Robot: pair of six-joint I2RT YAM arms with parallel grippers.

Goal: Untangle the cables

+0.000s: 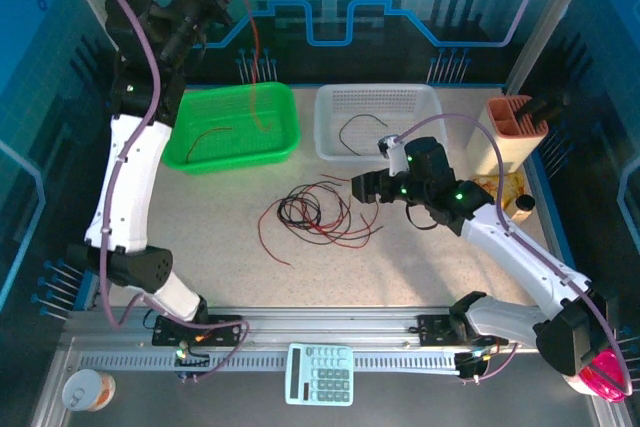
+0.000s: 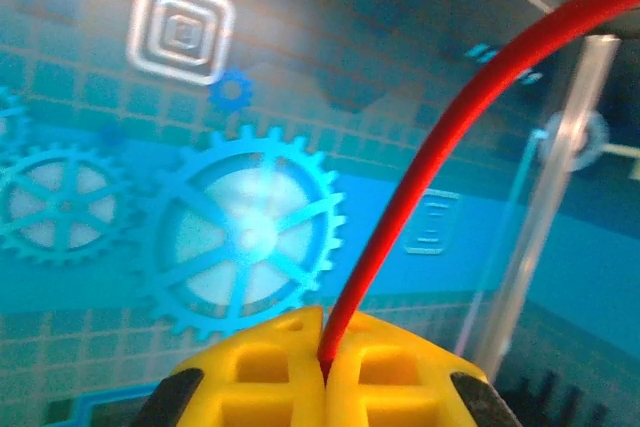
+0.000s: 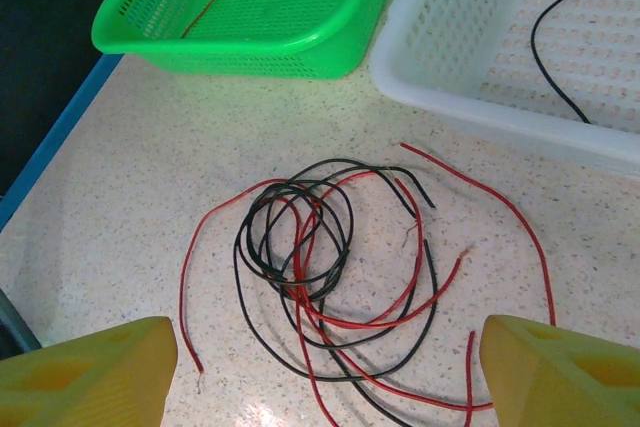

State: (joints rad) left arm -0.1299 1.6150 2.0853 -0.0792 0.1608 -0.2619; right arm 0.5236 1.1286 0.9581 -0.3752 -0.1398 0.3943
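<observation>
Right wrist: cables (image 3: pixel 318 272) lie near rim of white basket (image 3: pixel 445 52).

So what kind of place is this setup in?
Probably a robot test cell or demo booth: gear-printed blue backdrop, arms bolted to an aluminium rail, a green basket and a white basket.

In your left wrist view the red wire (image 2: pixel 440 137) leaves by the top right corner, so you can't see its far end. The left gripper (image 2: pixel 323 357) is cropped by the bottom edge (the backdrop (image 2: pixel 120 197) behind is blurred). In your right wrist view the tangle (image 3: pixel 310 247) loses its nearest strands at the bottom edge. The white basket (image 3: pixel 440 47) is cut off at the top and right, the black wire (image 3: pixel 534 37) with it. From above, the hanging red wire can be traced down to the green basket (image 1: pixel 215 107).
</observation>
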